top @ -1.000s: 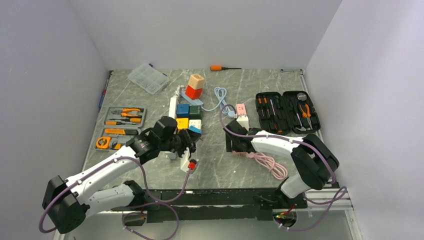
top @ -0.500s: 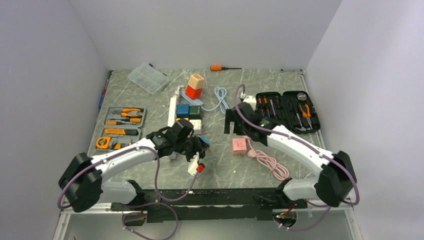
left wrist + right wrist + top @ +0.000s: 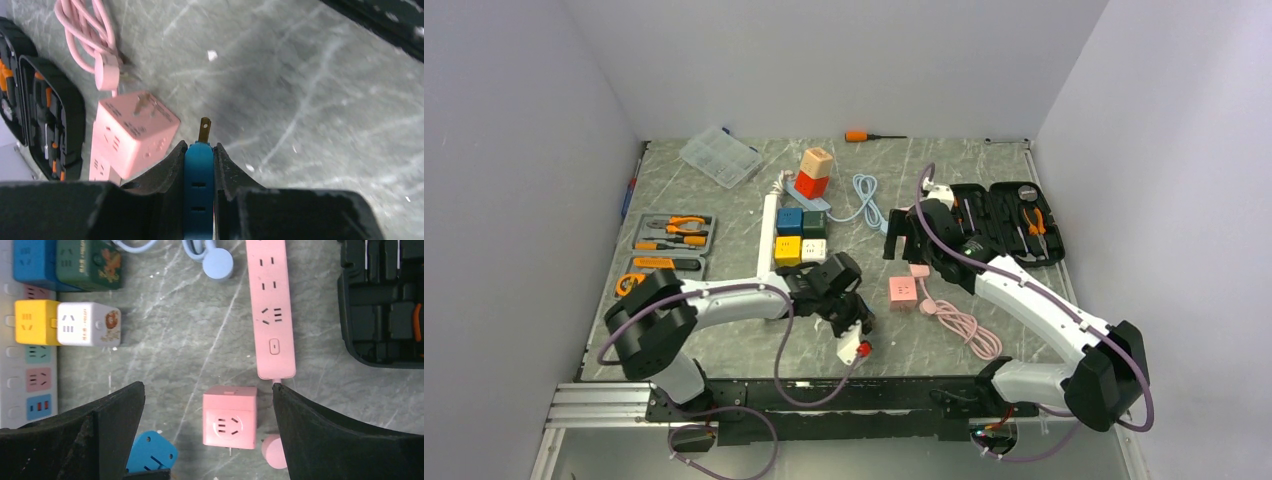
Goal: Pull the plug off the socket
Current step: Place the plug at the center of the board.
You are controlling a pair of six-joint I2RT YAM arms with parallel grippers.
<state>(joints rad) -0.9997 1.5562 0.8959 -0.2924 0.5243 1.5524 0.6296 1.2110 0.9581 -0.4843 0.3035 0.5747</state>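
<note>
— What's the biggest thing here?

— The grey desk (image 3: 724,330). A black tool case (image 3: 996,222) lies open by its far right edge.

— And the long white thing?

— A white socket strip (image 3: 769,225), left of the middle. Blocks of different colours sit on it and beside it.

— Where are the robot's hands?

— The right gripper (image 3: 207,390) hangs over the middle of the desk with its fingers wide apart and nothing in them. Right under it stands a pink cube (image 3: 230,416) with socket holes. The left gripper (image 3: 199,148) is near the desk's near edge, squeezed tight on the blue plug (image 3: 199,195).

— What does the plug look like?

— Small, flat and blue. One metal pin (image 3: 204,130) pokes out past the fingers. It is in no socket, well apart from the white strip, just beside the pink cube.

— Any words to read?

— None I can read. A white cube (image 3: 87,324) has a small animal picture.
</note>
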